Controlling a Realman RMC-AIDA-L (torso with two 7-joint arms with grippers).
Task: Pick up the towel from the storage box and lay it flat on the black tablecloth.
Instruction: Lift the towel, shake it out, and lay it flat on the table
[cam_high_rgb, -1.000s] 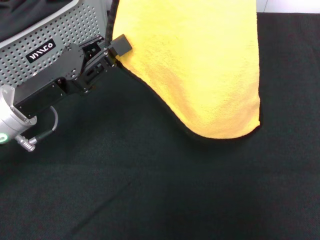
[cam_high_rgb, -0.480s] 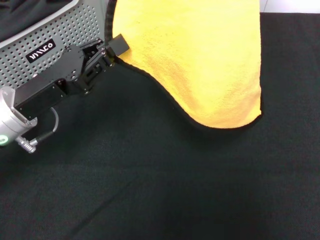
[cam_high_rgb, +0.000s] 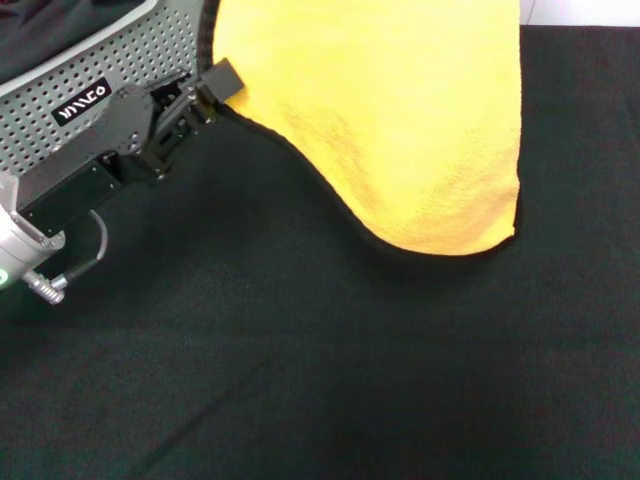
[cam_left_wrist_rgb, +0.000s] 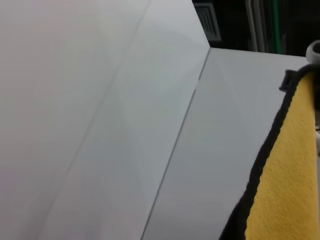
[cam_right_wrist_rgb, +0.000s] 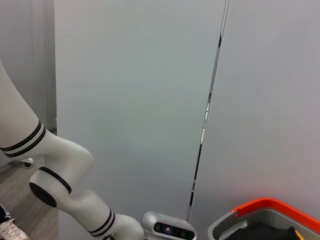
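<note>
Left claw closes on the towel edge, cloth hanging over the black tablecloth

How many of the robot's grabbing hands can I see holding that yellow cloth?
None yet. The left gripper is still closing its jaws on the towel at its near-left edge, in front of the storage box. The towel's top runs out of view, so one may be hidden.

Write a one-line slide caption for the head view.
Left gripper closes on the fluffy yellow-orange towel at its black-trimmed edge, hanging over the matte black tablecloth beside the perforated grey storage box.
</note>
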